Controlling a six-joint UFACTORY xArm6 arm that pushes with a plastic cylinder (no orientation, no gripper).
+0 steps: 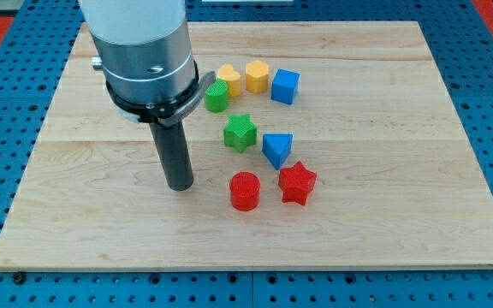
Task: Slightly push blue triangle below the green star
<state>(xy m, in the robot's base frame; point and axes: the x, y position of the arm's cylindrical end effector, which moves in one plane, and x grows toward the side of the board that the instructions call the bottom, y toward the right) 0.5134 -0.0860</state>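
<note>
blue triangle lies on the wooden tabletop, just to the view's right of the green star and a little lower, the two apart. red star sits just below the triangle, red cylinder to its left. my tip rests well left of the cylinder. no jaws on this rod. at the view's top: a green block, shape unclear, perhaps rounded, two yellow blocks, and a blue cube.
</note>
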